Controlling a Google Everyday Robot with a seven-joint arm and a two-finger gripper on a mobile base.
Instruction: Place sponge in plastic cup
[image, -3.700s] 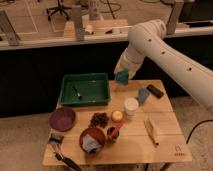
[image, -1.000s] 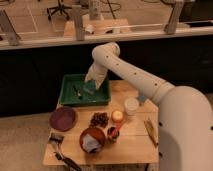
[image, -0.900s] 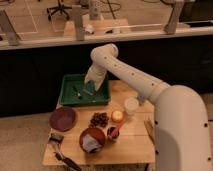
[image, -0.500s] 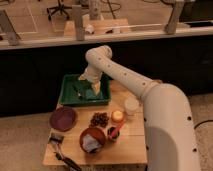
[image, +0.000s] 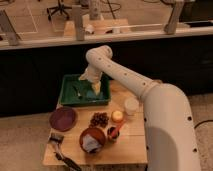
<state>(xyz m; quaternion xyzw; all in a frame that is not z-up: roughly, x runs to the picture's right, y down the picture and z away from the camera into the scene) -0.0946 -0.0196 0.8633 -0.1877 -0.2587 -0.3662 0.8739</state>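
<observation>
1. We saw the gripper (image: 95, 89) lowered over the right half of the green tray (image: 69, 95) at the back left of the wooden table (image: 131, 145).
2. It stood open and held nothing.
3. We could not make out the sponge for certain; a pale teal patch showed in the tray just below the gripper, too blurred to identify.
4. The white cup (image: 131, 106) stood right of the tray, apart from the gripper.
5. Nearer us sat a purple plate (image: 63, 118), a dark cluster (image: 99, 119) and a brown bowl (image: 92, 139).
</observation>
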